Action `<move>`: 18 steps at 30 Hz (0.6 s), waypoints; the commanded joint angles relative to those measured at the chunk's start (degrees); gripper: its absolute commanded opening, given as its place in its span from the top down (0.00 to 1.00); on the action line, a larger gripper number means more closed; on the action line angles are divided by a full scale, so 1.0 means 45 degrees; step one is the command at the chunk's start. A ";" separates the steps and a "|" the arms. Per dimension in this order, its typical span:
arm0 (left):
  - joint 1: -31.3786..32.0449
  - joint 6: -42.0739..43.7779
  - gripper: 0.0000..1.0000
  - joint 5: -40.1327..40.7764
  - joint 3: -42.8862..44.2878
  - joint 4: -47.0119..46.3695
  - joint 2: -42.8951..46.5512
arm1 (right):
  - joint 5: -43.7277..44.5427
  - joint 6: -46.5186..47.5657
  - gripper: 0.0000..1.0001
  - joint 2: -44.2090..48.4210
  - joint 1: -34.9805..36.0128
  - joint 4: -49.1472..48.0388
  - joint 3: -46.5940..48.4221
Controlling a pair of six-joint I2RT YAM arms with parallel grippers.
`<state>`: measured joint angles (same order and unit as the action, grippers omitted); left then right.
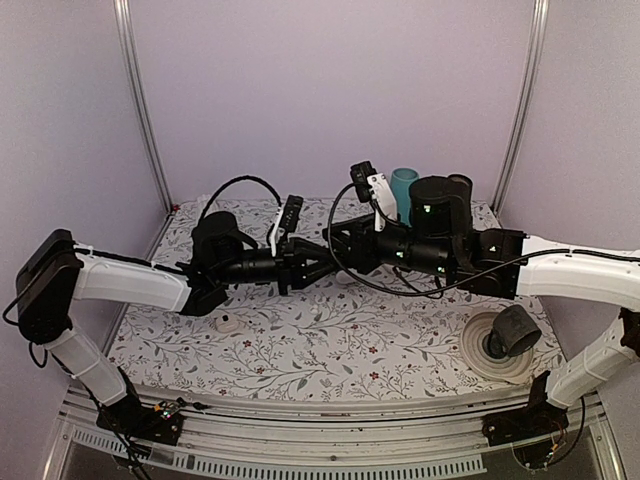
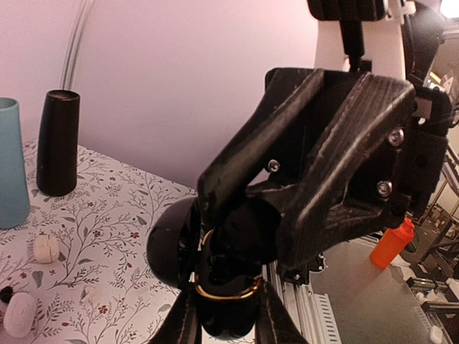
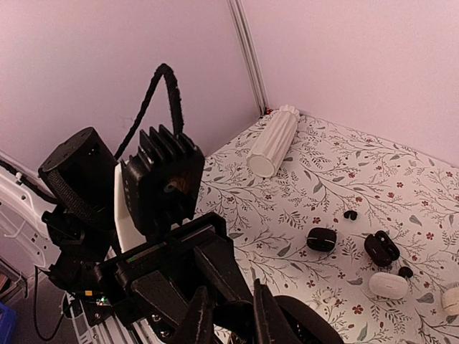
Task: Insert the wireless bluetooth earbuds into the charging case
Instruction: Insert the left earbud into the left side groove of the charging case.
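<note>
Black charging case (image 2: pixel 225 304), lower centre, is pinched in left gripper (image 2: pixel 229 326); right gripper (image 2: pixel 247 215) clamps apparent black earbud (image 2: pixel 244 235) just above it. Risk: misaligned push, earbud pops out or case twists.

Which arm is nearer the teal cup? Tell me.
Right. The right arm passes directly in front of the teal cup; the left arm lies far to its left.

In the right wrist view we count 2 loose black earbuds (image 3: pixel 350 214) (image 3: pixel 405 271), 2 loose black cases (image 3: pixel 322 239) (image 3: pixel 381 248), 1 white case (image 3: pixel 389 285) and 1 white ribbed cylinder (image 3: pixel 272 141); the left wrist view gives us 1 teal cup (image 2: pixel 11 165), 1 black cup (image 2: pixel 57 143) and 1 orange bottle (image 2: pixel 391 244)
</note>
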<state>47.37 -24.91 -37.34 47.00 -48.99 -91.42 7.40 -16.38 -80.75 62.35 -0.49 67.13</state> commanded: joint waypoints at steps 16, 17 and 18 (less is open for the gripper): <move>0.0152 0.0335 1.00 -0.0044 0.0382 0.0064 0.0640 | 0.0579 0.0348 0.84 -0.0210 0.0224 0.0123 0.0370; 0.0148 0.0351 1.00 -0.0042 0.0376 0.0084 0.0673 | 0.0620 0.0355 0.84 -0.0211 0.0221 0.0144 0.0374; 0.0148 0.0358 1.00 -0.0024 0.0375 0.0103 0.0699 | 0.0648 0.0386 0.84 -0.0236 0.0226 0.0180 0.0365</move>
<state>47.44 -24.34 -37.30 47.03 -47.72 -90.41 8.88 -15.44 -80.97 62.70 -0.45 67.13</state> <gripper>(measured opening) 0.224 0.158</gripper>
